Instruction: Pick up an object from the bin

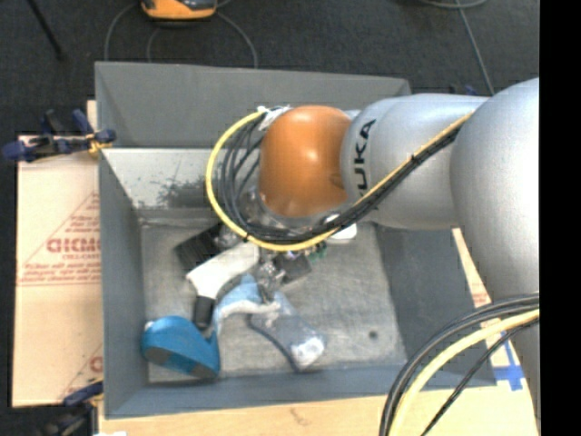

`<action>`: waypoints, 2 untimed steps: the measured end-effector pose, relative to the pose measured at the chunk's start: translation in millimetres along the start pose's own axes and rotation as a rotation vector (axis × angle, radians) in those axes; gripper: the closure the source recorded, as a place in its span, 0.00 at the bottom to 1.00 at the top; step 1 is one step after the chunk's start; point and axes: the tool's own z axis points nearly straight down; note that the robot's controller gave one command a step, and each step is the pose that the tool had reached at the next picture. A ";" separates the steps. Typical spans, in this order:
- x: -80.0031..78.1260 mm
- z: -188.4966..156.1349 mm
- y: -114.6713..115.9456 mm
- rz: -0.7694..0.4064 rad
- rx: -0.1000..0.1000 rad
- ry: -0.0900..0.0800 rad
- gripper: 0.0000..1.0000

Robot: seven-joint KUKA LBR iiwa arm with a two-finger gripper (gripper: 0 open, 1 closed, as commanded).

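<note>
Pale blue and white curved plastic piece (238, 300), mid-floor of the grey metal bin (118, 271): it lies on the floor, not lifted. The gripper (269, 285) sits low at its upper right edge, under the orange wrist cover (300, 157); contact unclear. Jaws: you cannot tell whether they are apart or together.

Just beside the piece: grey-blue flat piece with a white end (292, 339), white wedge (218, 269), black flat block (197, 243). Blue rounded plastic dispenser (182, 346) in the near left corner.

Judgement: approach looks made; grasp and lift are left for you.

Matt grey metal bin (272, 84) holds a smooth blue plastic thing (182, 345).
</note>
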 end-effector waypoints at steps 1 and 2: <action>-5.3 8.9 -21.4 0.148 -0.010 -0.012 1.00; -5.3 8.9 -21.4 0.148 -0.010 -0.012 1.00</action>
